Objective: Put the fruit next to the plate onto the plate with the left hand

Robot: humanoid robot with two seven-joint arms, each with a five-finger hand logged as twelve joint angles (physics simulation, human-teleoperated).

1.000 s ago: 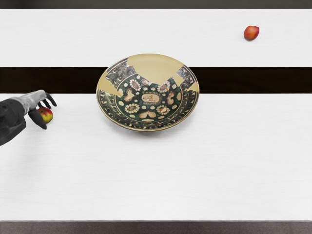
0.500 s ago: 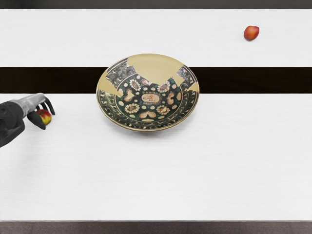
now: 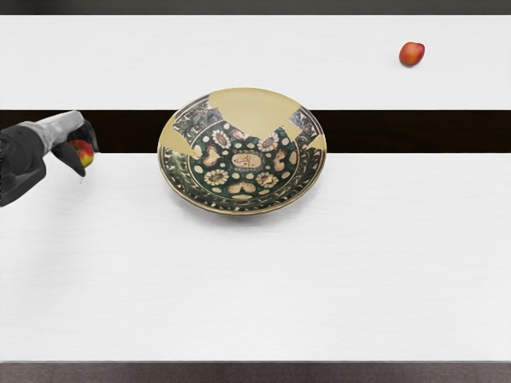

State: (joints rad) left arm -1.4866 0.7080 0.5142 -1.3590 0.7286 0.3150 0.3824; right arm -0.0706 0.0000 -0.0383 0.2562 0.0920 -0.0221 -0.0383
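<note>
Left hand of mine is gripping a small red-and-yellow fruit. The dark fingers are curling around it, so only its right side is showing. The arm is coming in from the left edge of the view, black at the forearm and grey near the wrist.

The hand and the fruit are showing at the line where the dark strip is meeting the near white table surface. They are well to the left of the plate and not touching it. I cannot tell whether the fruit is touching the table or hanging above it, but it is not yet on the plate.

The plate is round and painted, yellow in its upper part and dark below, with cream and orange flower shapes. It is lying across the dark strip, its lower half over the near surface.

A second red fruit is resting on the far white surface, toward the upper right, well apart from the plate.
</note>
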